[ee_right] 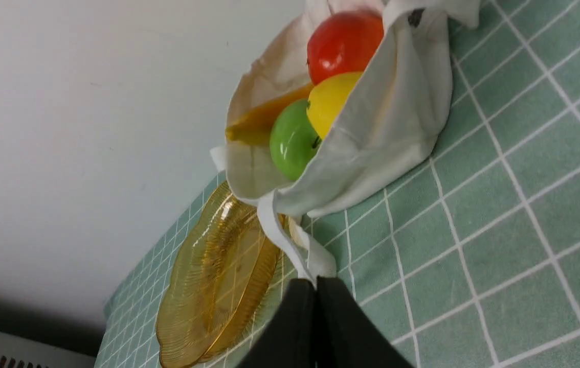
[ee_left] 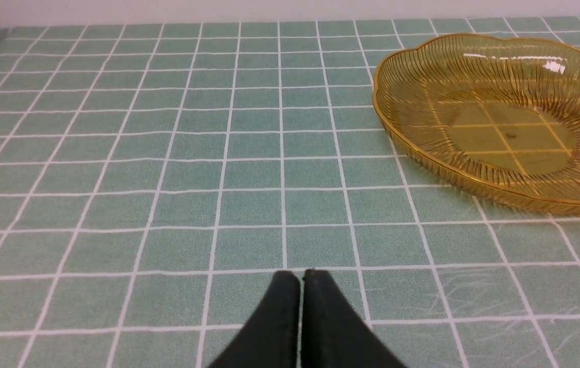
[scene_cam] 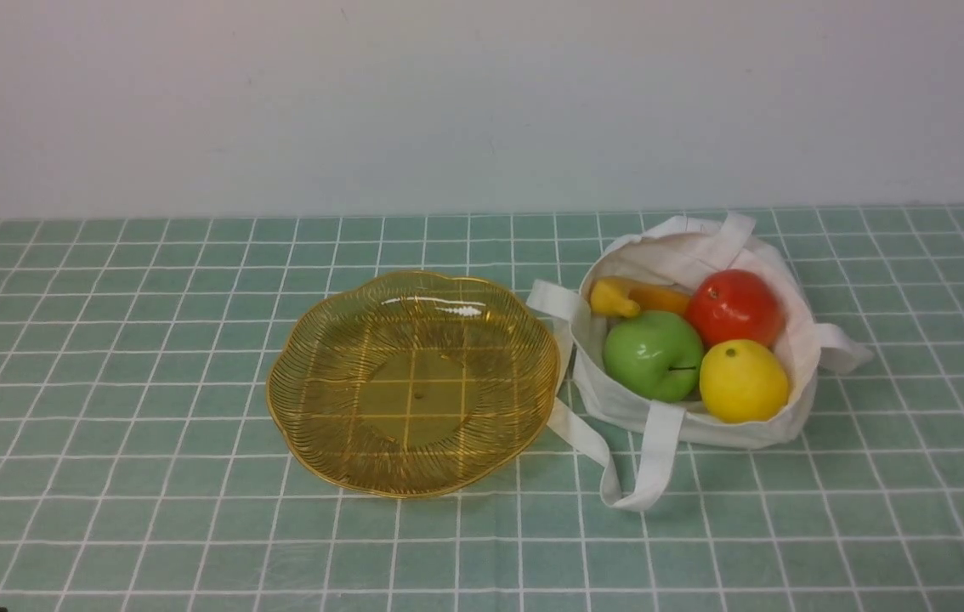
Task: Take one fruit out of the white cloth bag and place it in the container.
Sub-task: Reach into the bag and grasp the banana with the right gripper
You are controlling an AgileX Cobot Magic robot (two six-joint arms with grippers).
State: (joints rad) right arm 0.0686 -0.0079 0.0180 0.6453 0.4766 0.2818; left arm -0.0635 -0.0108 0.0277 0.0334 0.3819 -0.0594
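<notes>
Yellow-orange banana (scene_cam: 637, 298) lies crosswise, far-left in the white cloth bag (scene_cam: 703, 429), nearer my right fingers (ee_right: 295, 327), pressed together like my left fingers (ee_left: 280, 317).

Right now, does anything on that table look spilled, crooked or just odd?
Nothing really stands out. The white cloth bag sits open beside the amber dish with its fruit inside, nothing spilled. Only its loose strap trails on the tablecloth near the dish's rim.

Matte black left gripper (ee_left: 300, 274): two wedge-shaped prongs w/ rounded tips. Black right gripper (ee_right: 315, 281): same tapered shape, poss. rubbery finish, too dim to tell.
</notes>
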